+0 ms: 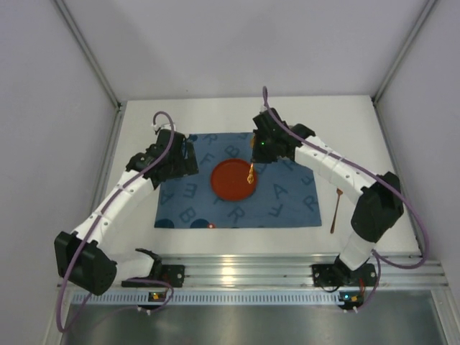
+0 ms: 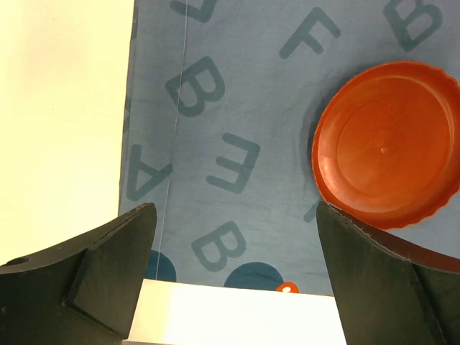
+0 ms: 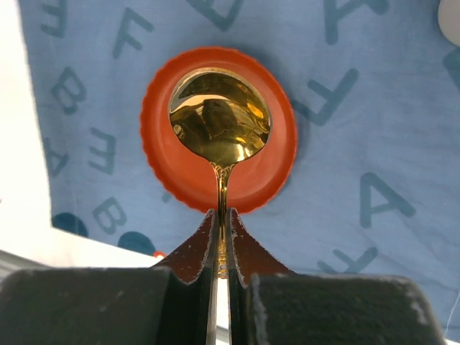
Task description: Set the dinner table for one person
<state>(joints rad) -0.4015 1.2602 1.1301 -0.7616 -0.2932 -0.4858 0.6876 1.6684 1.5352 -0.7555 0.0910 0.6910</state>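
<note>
Right gripper (image 3: 222, 215): clamped on spoon (image 3: 219, 118) handle, bowl over plate (image 3: 162, 162)
Left gripper (image 2: 236, 210): released, above mat (image 2: 237, 93), beside plate

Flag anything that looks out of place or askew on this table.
Nothing is spilled or broken. One gold utensil lies on the bare table, just right of the placemat, slightly tilted rather than squared up. The spoon hangs over the plate, pinched in the right gripper, not laid down.

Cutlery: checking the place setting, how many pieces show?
2: a gold spoon in the right hand above the orange plate; another utensil on the dinner table right of the placemat.
</note>
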